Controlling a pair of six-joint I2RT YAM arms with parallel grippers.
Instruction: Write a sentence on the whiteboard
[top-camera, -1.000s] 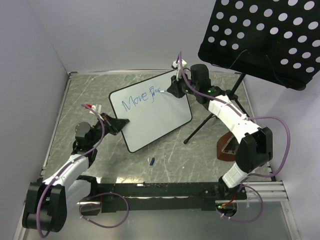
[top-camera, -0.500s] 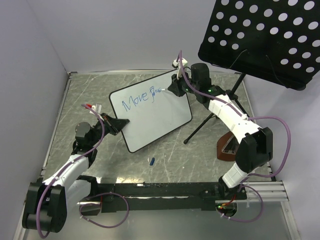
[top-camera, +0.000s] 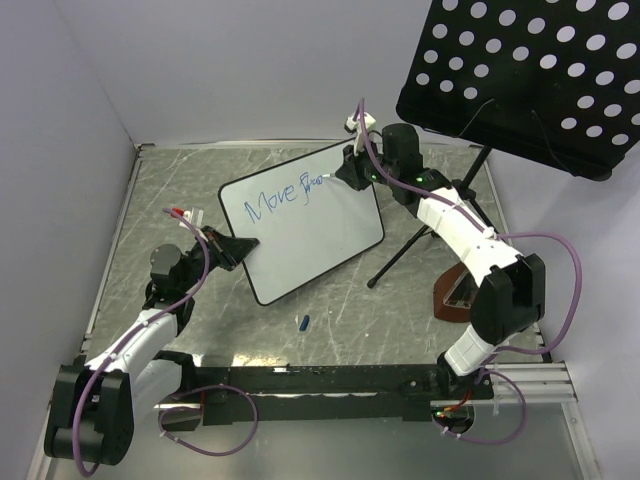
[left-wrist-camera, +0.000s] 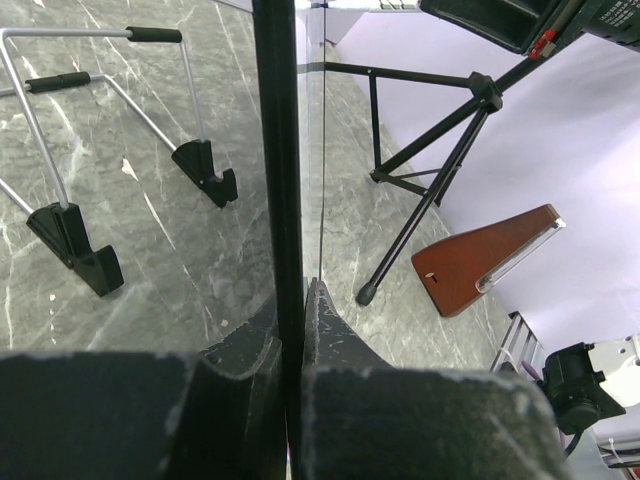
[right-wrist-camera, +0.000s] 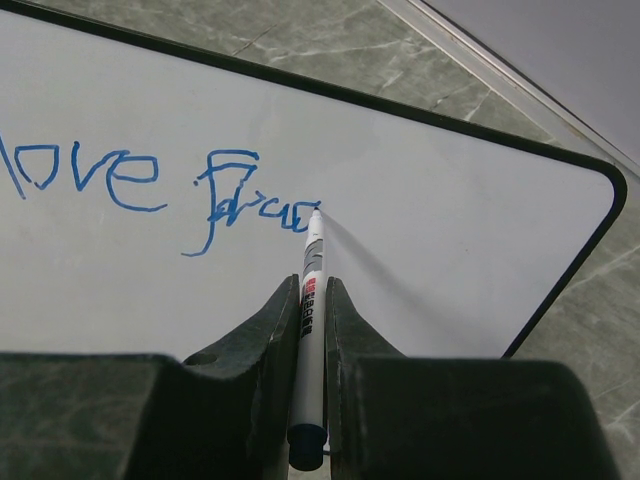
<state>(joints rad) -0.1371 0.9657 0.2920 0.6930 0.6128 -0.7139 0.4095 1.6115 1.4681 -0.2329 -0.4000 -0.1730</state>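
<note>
The whiteboard (top-camera: 310, 235) lies tilted at the table's middle, white with a thin black rim. Blue writing (top-camera: 280, 196) on it reads "Move" and a part-written second word; it also shows in the right wrist view (right-wrist-camera: 130, 180). My left gripper (top-camera: 238, 247) is shut on the board's near left edge, seen as a black rim (left-wrist-camera: 280, 150) between the jaws. My right gripper (top-camera: 347, 172) is shut on a white marker (right-wrist-camera: 311, 290). The marker's tip touches the board at the end of the second word.
A black perforated music stand (top-camera: 525, 75) hangs over the back right, its tripod legs (top-camera: 400, 262) beside the board. A brown metronome (top-camera: 455, 295) stands at the right. A blue marker cap (top-camera: 303, 322) lies on the table near the front. A wire stand (left-wrist-camera: 90, 190) is behind the board.
The marker tip has moved slightly right along the second word, adding blue strokes. The left arm and the board have not moved.
</note>
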